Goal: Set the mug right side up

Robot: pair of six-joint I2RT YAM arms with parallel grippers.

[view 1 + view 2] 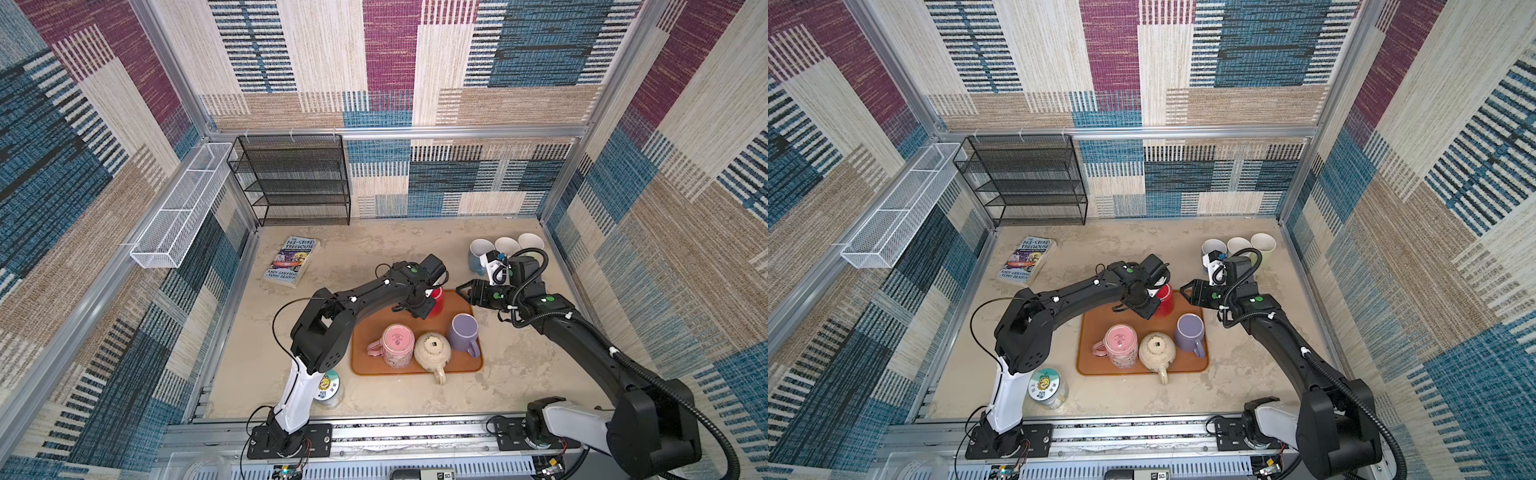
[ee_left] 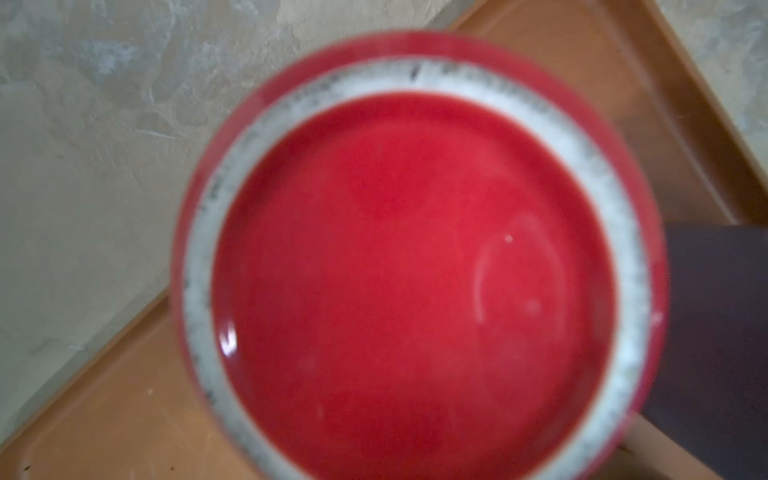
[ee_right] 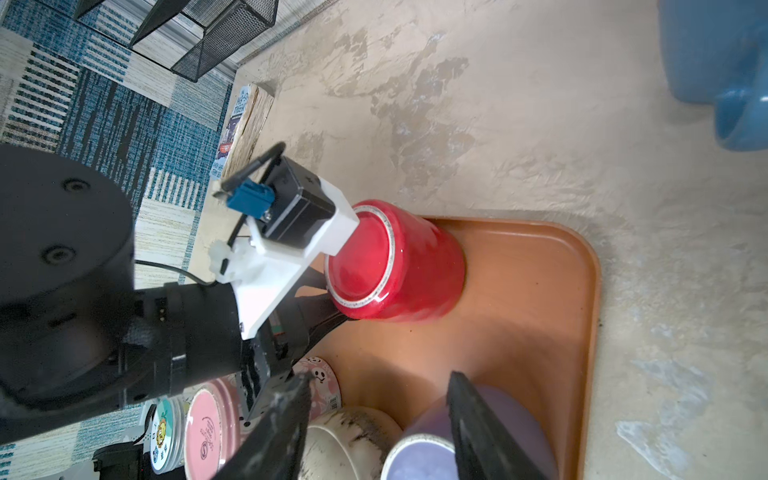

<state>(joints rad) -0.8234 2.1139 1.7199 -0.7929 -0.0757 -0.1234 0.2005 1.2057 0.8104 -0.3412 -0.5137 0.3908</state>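
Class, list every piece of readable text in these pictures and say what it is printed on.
"143-STOREY TREEHOUSE": book cover.
"ANDY GRIFFITHS", "TERRY DENTON": same cover.
Too small to read: jar lid, pink mug base, cream mug base.

Red mug (image 2: 415,270) blurred and clipped in left wrist view; handle hidden
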